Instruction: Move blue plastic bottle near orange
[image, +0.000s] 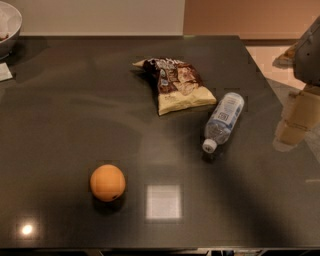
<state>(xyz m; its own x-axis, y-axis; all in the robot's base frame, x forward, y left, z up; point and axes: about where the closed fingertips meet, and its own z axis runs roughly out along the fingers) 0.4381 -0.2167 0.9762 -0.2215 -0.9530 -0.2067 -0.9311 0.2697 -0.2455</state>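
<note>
The blue plastic bottle lies on its side on the dark table, right of centre, its white cap pointing toward the front left. The orange sits at the front left of the table, well apart from the bottle. My gripper hangs at the right edge of the view, above the table's right side and to the right of the bottle, not touching it. Nothing is in it.
A brown-and-yellow snack bag lies just behind and left of the bottle, almost touching it. A bowl stands at the back left corner with a small white card beside it. The table's right edge runs close to the gripper.
</note>
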